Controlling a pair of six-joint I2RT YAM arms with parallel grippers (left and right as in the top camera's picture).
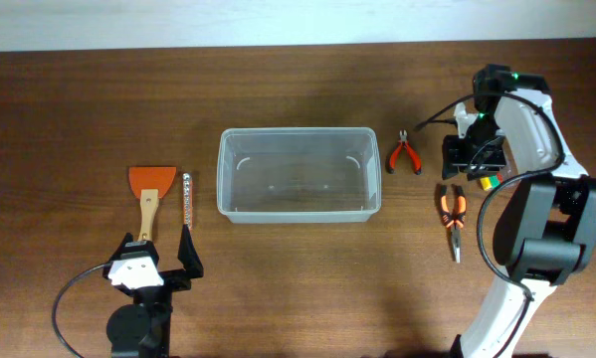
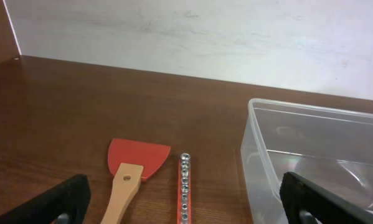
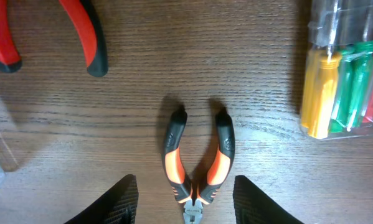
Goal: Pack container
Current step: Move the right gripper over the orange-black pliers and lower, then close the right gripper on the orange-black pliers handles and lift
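Container (image 1: 298,216) empty, right gripper (image 3: 185,193) half open over the orange pliers (image 3: 195,155): first pick, so lower and close.

surface: dark wood table (image 1: 278,288) | backdrop: white wall (image 2: 205,37) | light: even

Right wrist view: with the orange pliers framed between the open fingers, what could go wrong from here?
1. The orange pliers lie with their handles splayed. The right gripper, now half open and closing, might catch just one handle, letting the tool swing or slip.
2. The plastic case of coloured tools and the red pliers lie close by, so a half-open descent may nudge them.
3. The clear container looks light, and a clipped rim could shift it.
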